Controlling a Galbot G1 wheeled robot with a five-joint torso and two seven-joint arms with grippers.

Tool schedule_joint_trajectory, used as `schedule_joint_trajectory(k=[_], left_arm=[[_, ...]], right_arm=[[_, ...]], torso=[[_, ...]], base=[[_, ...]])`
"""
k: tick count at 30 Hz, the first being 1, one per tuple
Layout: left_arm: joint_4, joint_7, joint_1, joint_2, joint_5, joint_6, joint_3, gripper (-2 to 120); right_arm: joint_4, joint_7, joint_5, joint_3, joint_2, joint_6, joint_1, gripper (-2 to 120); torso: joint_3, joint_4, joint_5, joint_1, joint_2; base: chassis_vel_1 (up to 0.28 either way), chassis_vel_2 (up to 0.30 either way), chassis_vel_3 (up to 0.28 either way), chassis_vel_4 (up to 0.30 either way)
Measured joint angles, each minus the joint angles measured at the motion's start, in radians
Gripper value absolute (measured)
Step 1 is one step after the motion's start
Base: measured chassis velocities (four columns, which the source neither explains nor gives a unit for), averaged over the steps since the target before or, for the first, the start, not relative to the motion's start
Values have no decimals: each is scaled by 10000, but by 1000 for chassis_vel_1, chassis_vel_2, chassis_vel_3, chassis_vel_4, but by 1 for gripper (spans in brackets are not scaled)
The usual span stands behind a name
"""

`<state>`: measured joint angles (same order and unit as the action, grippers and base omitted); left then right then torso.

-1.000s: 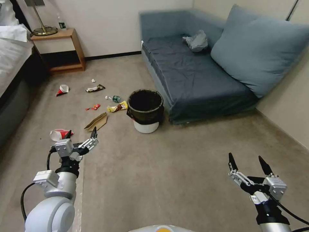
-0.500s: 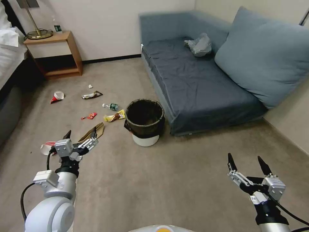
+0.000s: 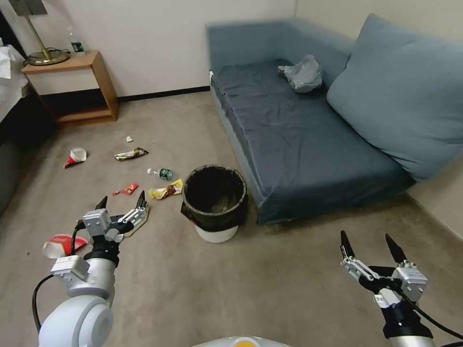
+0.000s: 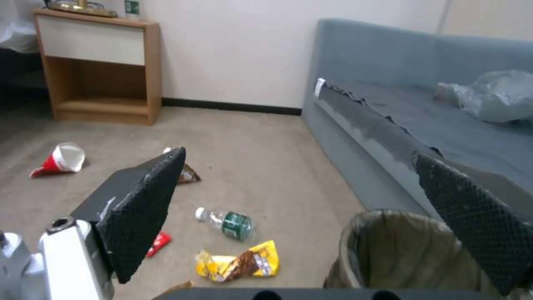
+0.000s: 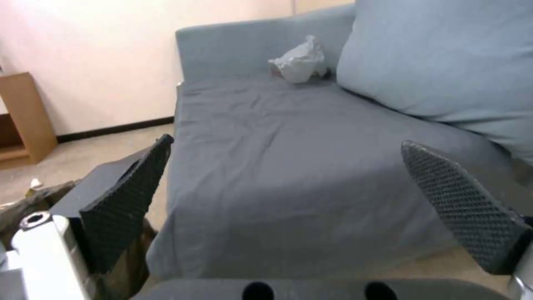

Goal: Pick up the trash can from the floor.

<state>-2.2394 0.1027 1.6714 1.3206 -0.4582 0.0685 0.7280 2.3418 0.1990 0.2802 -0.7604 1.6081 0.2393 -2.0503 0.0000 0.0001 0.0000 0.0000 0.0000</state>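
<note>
On the beige short-pile carpet floor (image 3: 270, 279), seen from the head camera, the small round white plastic trash can (image 3: 215, 202) with its black bag liner stands upright beside the blue sofa (image 3: 299, 130); the left gripper (image 3: 121, 206) and right gripper (image 3: 367, 243) hover short of it, 2 jaws each spread wide, likely readied for grasping. The left wrist camera shows the can's rim near scattered wrappers (image 4: 237, 261). The right wrist camera faces the sofa.

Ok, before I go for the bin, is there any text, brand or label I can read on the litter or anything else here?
None can be read.
Yellow wrapper: print blurred.
Green-labelled bottle: label too small.
Red packet: too small.
Trash can: no text visible.
</note>
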Motion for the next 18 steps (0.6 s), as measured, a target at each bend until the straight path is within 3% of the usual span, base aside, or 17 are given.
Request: schedule_joint_trajectory(k=[10,18], left_arm=[[-56,24,2,2,0,-4,-6,100],[-91,14,-9,-12,0,48,-5,100]], right_arm=[[173,68,256,118,0,-93,-76,100],[169,118,256,148,0,-84,-64,100]], torso=[[1,-1,-1,2,0],[0,-1,0,-1,0]], base=[[-163,163,160,-160],[-7,29,24,-30]])
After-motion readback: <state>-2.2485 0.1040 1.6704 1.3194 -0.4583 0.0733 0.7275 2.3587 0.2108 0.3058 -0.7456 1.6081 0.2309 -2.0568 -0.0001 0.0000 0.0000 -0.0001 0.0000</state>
